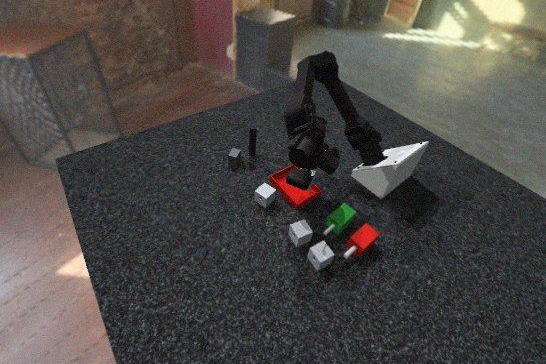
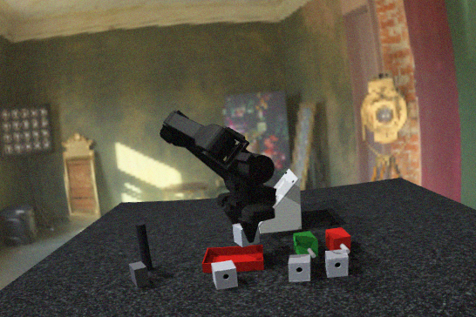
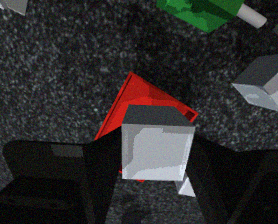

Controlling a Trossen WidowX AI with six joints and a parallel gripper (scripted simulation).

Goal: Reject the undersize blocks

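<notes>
My gripper (image 1: 300,180) (image 2: 248,236) (image 3: 150,129) is shut on a pale steel block (image 2: 238,235) (image 3: 156,155), held above the red tray (image 1: 298,204) (image 2: 253,265) (image 3: 134,89). No block shows in the visible part of the tray. One steel block (image 1: 265,195) (image 2: 224,275) stands on the table beside the tray. Two more, one block (image 1: 300,233) (image 2: 299,269) and another block (image 1: 321,255) (image 2: 336,264), stand near the gauges. The green GO gauge (image 1: 341,217) (image 2: 305,243) (image 3: 200,11) lies on the table, its pin towards these blocks. The held block's hole is not visible.
A red gauge (image 1: 363,239) (image 2: 337,238) with a pale pin lies beside the green one. A dark upright post (image 1: 252,142) (image 2: 144,246) and a small grey block (image 1: 234,159) (image 2: 139,274) stand beyond the tray. A white wedge-shaped base (image 1: 392,173) (image 2: 285,212) supports the arm.
</notes>
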